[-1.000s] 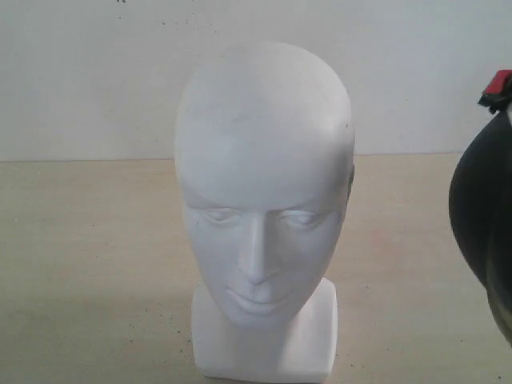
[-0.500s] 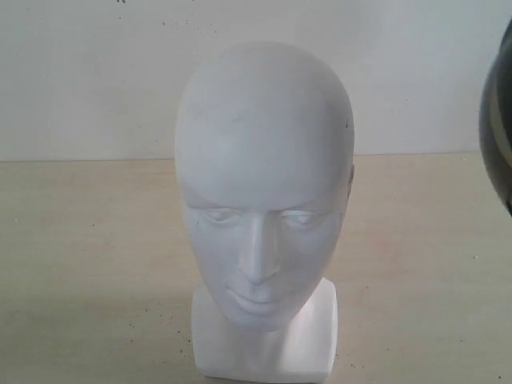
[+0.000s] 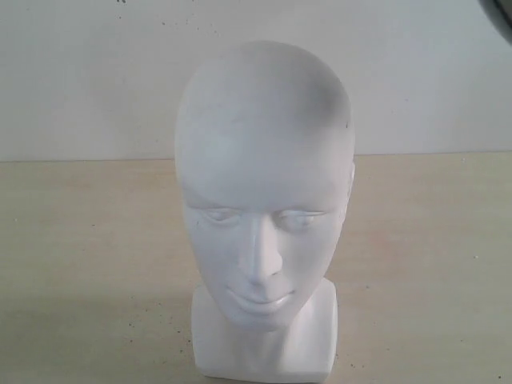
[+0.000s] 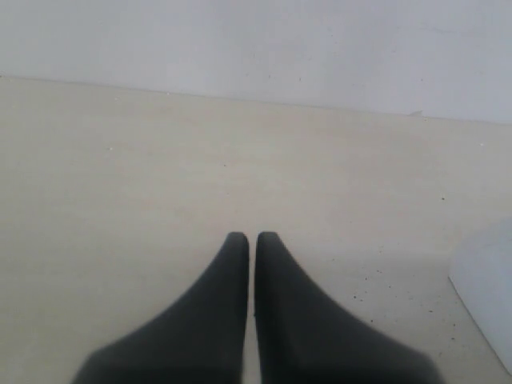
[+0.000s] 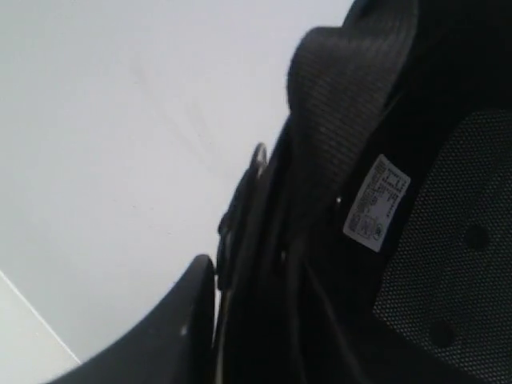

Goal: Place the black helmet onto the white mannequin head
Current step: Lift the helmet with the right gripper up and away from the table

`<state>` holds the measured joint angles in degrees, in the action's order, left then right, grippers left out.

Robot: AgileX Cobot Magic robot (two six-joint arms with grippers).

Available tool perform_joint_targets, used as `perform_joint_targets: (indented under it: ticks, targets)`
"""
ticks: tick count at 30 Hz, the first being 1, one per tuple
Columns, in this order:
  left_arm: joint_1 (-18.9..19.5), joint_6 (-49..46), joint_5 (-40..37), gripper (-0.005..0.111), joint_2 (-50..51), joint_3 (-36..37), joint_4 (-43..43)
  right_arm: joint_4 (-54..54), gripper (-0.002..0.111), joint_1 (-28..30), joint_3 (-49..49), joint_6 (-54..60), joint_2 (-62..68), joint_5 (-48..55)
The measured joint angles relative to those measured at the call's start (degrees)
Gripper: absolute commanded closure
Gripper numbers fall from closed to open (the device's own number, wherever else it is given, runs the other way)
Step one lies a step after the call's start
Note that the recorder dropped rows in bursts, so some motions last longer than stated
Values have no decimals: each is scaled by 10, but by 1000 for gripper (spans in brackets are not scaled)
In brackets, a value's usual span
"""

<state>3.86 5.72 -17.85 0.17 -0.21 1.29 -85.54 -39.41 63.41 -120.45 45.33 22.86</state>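
The white mannequin head (image 3: 264,184) stands upright on its blocky neck base at the middle of the beige table, face toward the exterior camera. Of the black helmet (image 3: 504,8) only a dark sliver shows in that view's top right corner, high above the table. The right wrist view looks into the black helmet (image 5: 384,240): a woven chin strap, a white label and mesh lining. My right gripper (image 5: 240,280) is shut on the helmet's rim; one finger (image 5: 172,320) lies against the shell's outside, the other is hidden inside. My left gripper (image 4: 252,238) hangs shut and empty over the table.
The beige table (image 3: 88,264) runs back to a plain white wall (image 3: 88,72). In the left wrist view the mannequin's white base (image 4: 488,296) shows at the picture's edge, apart from the left gripper.
The helmet has risen along the right edge of the exterior view, from beside the head's level to the top corner. The mannequin head has not moved.
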Motion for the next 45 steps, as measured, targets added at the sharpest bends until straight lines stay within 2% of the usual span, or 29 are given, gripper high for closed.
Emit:
perform_joint_targets:
  ticks: [7,12,17,20,24,26,32,35,45]
  targets:
    - [0,0,0,102,0,0,0,-6,109,0,51,-5,11,-82]
    - [0,0,0,102,0,0,0,30,109,0,93,-5,38,-164]
    - [0,0,0,102,0,0,0,107,109,0,134,1,74,-220]
    - [0,0,0,102,0,0,0,210,109,6,156,60,97,-263]
    - [0,0,0,102,0,0,0,403,109,49,164,168,129,-410]
    - [0,0,0,102,0,0,0,455,109,81,165,179,145,-499]
    - [0,0,0,102,0,0,0,538,109,187,168,75,214,-778]
    - [0,0,0,102,0,0,0,586,109,196,169,44,261,-874]
    - [0,0,0,102,0,0,0,645,109,199,93,12,301,-894]
